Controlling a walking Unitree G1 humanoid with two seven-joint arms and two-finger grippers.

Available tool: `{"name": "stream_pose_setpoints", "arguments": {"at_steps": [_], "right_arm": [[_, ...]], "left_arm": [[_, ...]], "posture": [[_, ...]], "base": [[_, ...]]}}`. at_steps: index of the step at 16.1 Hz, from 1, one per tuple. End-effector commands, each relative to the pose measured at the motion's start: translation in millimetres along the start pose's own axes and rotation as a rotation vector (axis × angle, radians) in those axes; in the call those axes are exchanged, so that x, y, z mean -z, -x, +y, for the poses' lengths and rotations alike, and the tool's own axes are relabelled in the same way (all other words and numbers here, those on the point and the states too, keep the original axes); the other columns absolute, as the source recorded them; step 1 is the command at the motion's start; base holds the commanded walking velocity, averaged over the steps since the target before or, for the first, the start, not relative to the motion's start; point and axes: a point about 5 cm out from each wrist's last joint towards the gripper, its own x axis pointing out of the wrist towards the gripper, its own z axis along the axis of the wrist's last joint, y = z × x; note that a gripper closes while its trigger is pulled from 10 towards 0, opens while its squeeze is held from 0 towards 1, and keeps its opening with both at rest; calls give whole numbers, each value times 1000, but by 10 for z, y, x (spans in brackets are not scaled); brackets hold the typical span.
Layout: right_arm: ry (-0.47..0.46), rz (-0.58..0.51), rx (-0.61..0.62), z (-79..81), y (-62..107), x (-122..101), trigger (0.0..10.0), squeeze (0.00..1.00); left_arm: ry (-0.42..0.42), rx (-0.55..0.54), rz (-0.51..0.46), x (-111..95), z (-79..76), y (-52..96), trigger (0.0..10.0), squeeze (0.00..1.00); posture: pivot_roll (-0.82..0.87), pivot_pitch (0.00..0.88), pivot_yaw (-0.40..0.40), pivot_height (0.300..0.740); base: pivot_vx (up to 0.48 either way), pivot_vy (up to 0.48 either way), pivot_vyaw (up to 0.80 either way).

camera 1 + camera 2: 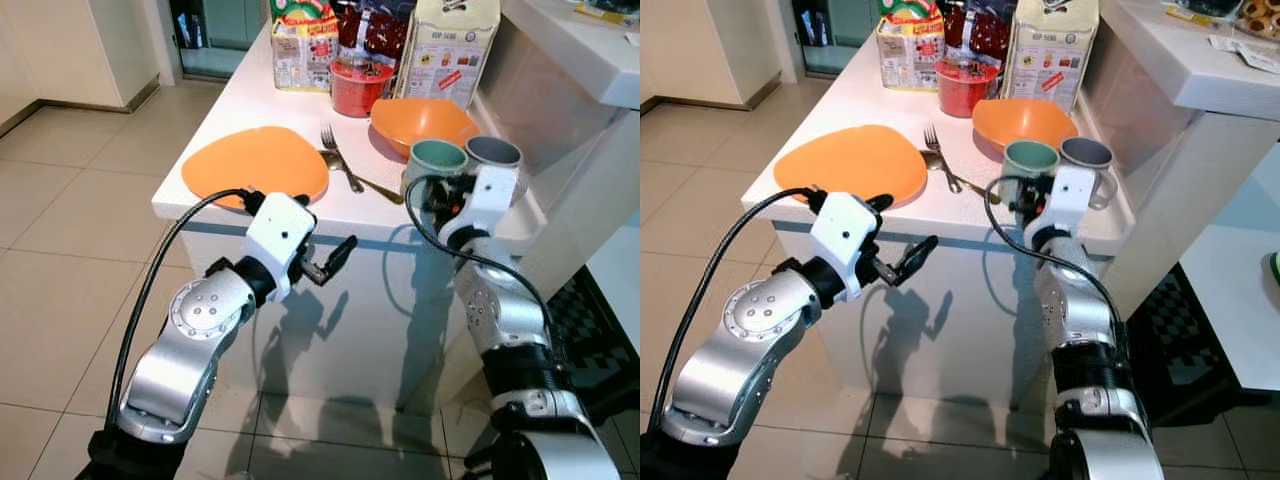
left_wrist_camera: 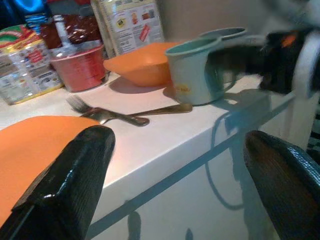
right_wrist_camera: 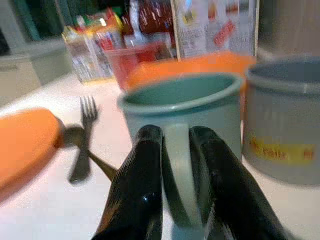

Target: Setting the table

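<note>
Going left to right: the left gripper [image 1: 338, 258] is hanging out in front of the counter [image 1: 240, 95] edge, just below the orange plate [image 1: 255, 164], with its fingers [image 2: 75, 180] spread wide and holding nothing. Next along, the fork [image 1: 339, 158] and a spoon [image 1: 368, 183] are lying between the plate and the orange bowl [image 1: 420, 122], crossed, the fork running roughly front to back and the spoon slantwise. Then the bit that matters: the green mug [image 1: 436, 162] is sitting upright near the counter's front right corner, touching or nearly touching the grey mug [image 1: 493, 153] on its right, and its handle is pointing straight back at the right gripper [image 3: 176, 150]. That gripper's fingers [image 3: 137, 185] are sitting narrow, one on each side of the handle, so it looks like they're pinching it. So the right arm is clearly the one on the job, and the left one is well apart from the mug. Mug itself is a matte sage green, looks ceramic, straight walls, with a small yellow mark low on its side. My guess is the next move is a lift, and the grey neighbour being that close is what I'd be watching.
</note>
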Motion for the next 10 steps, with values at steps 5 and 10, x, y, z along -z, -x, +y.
{"name": "stream_pose_setpoints", "arguments": {"at_steps": [5, 10], "right_arm": [[-18, -113, -59, 96, 340, -256, 0, 0], [-26, -169, -99, 177, 513, -355, 0, 0]], "left_arm": [[-18, -174, -50, -107, 203, 4, 10000, 0], [-33, -285, -59, -119, 281, 10, 10000, 0]], "posture": [[25, 0, -47, 740], [28, 0, -54, 740]], "base": [[0, 0, 0], [0, 0, 0]]}}
